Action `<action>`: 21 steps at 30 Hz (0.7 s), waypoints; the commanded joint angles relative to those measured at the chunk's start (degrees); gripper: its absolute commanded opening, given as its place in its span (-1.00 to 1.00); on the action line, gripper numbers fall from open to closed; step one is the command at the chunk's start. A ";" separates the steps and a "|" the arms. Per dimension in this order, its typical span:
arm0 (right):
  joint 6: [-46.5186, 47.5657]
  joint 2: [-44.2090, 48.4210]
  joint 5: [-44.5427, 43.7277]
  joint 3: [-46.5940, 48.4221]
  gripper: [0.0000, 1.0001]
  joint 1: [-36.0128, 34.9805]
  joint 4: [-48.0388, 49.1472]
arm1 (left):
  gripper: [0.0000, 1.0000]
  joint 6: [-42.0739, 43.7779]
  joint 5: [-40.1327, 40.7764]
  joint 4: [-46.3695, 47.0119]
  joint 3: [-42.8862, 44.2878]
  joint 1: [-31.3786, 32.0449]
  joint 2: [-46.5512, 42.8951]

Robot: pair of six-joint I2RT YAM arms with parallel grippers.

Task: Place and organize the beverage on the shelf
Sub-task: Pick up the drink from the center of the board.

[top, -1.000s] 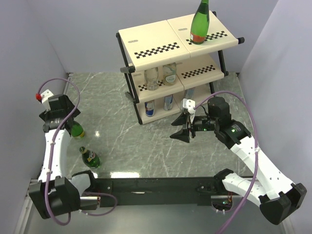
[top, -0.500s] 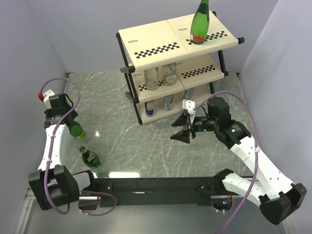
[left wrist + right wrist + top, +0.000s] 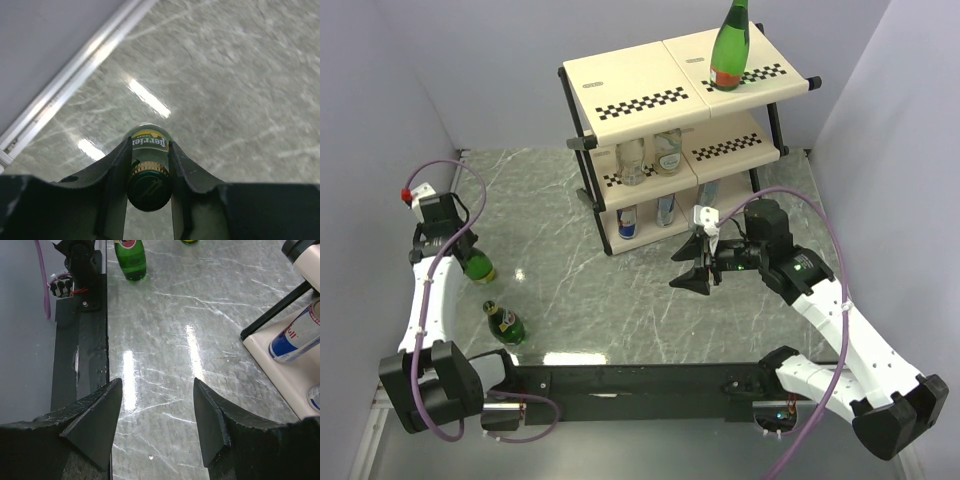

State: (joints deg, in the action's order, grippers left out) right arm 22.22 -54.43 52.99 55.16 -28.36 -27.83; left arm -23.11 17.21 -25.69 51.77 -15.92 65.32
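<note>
Between my left fingers (image 3: 119,165) sits the neck of an upright green bottle (image 3: 150,142), near the left edge of the desk (image 3: 240,75). They are clamped on it just under the cap, one on each side. My right fingers (image 3: 100,415) hang apart with nothing between them, over the desk just in front of the shelf (image 3: 280,347), whose bottom tier holds a can (image 3: 295,332).

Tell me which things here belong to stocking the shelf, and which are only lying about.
Belong: cream three-tier checkered shelf; top-tier green glass bottle; gripped green glass bottle, in the left hand; free-standing green glass bottle; two clear bottles; silver-and-blue cans.
Lying about: purple cables; black base rail; grey marbled table.
</note>
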 commanded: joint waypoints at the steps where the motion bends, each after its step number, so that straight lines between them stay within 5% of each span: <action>1: 0.90 -0.41 0.27 1.18 0.31 -0.29 0.33 | -0.99 1.49 -6.22 1.88 3.60 0.80 -5.54; 10: 4.32 -1.64 2.20 -0.57 0.32 -0.29 0.50 | -0.99 2.11 -16.50 -1.03 6.16 8.00 -12.58; 21: 4.86 2.66 4.14 -11.46 0.53 -1.08 14.38 | -0.99 -0.35 -25.73 -4.97 6.24 21.19 -20.14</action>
State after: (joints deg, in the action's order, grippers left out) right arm 26.35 -54.28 55.79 45.76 -28.47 -20.88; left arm -21.87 -3.81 -34.72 53.47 2.94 48.34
